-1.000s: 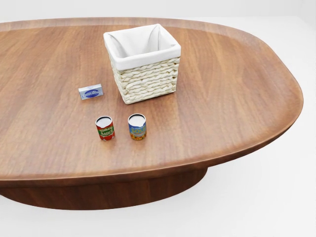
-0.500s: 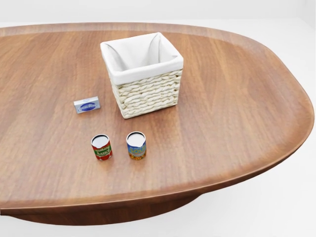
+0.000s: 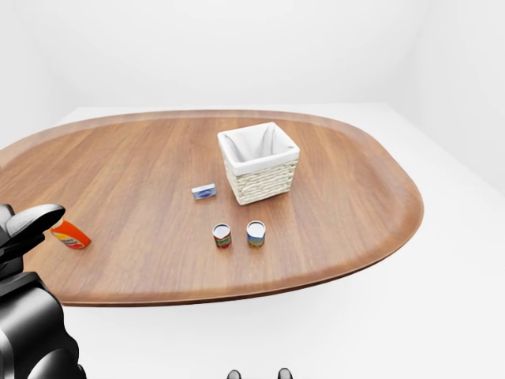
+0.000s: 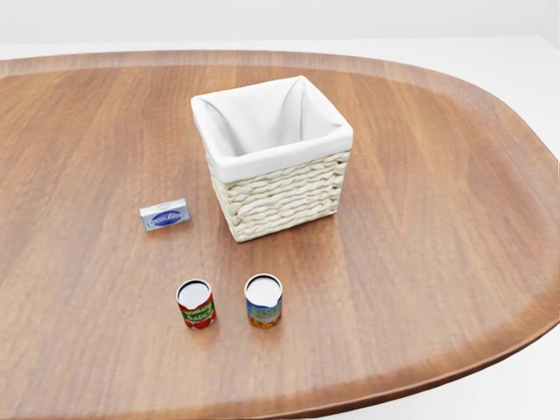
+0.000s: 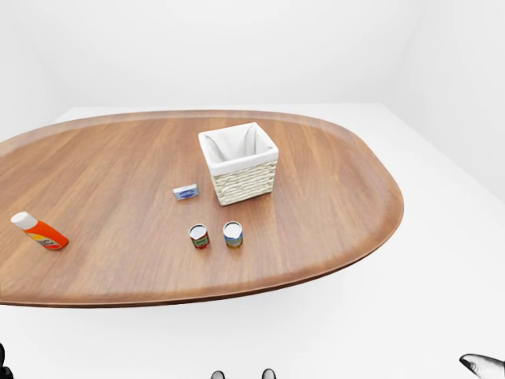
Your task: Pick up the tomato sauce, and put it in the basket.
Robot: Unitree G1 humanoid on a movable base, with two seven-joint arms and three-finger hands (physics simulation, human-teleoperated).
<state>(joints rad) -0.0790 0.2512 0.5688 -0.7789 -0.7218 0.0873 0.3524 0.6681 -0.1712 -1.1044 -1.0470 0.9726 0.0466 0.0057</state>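
The tomato sauce, a red can, stands on the table beside a blue can, below the basket in the head view. An approach is judged under way; a reach is needed next. Labels can be partly read. The left hand is only partly seen; its state cannot be told.

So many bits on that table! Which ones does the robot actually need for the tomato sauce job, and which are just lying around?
Needed:
red tomato sauce can
white-lined wicker basket

Just lying about:
blue-labelled can, standing right of the red one
small blue-and-white box
orange bottle, standing upright at the left
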